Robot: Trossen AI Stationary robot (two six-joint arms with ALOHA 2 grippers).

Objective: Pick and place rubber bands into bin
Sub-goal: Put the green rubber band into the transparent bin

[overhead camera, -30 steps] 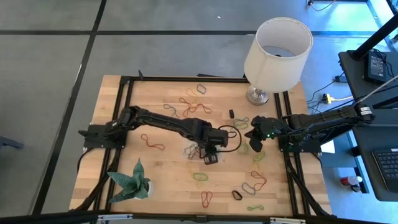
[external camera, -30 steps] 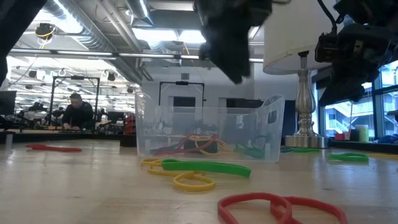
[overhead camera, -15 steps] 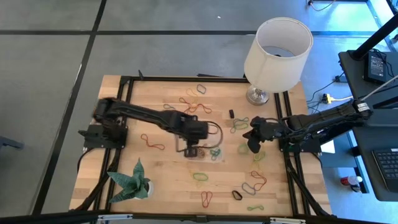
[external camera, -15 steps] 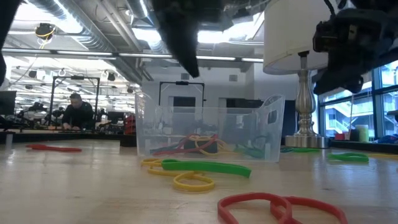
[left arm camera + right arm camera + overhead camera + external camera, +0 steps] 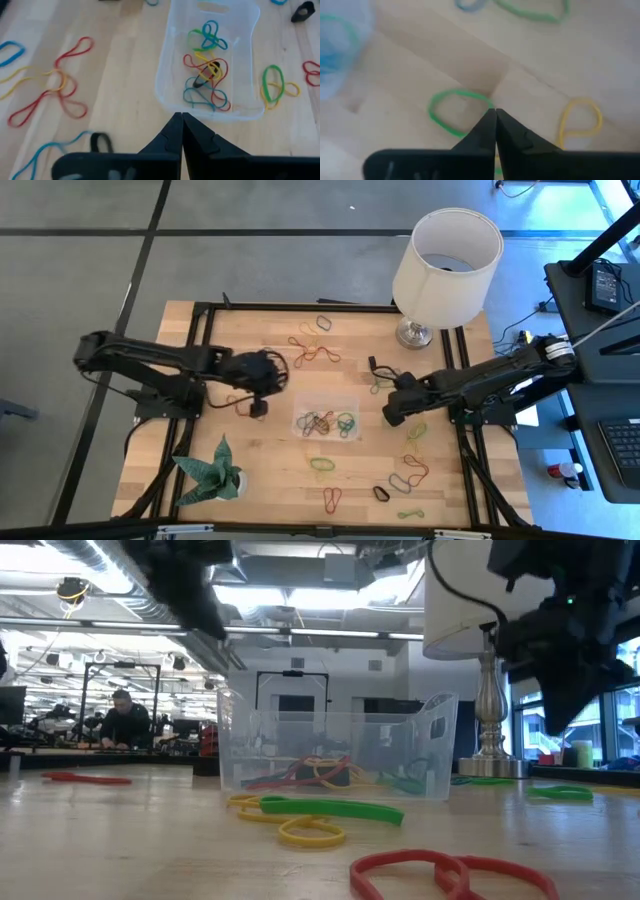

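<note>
The clear bin sits at the table's middle with several rubber bands lying in it. More rubber bands lie loose on the wood around it, among them a red one, a green one and a green loop. My left gripper hovers left of the bin, shut and empty; its tips meet. My right gripper hangs right of the bin, pointing down, shut above the green loop's edge and clear of the table.
A white lamp stands at the far right corner and a green paper plant at the near left. A small black piece lies far of the right gripper. Beyond the table a person sits in the room.
My left gripper has drawn back from above the bin toward the table's left edge, rising a few centimetres. My right gripper has shifted a little toward the bin, tipped further down and rolled about its own line.
</note>
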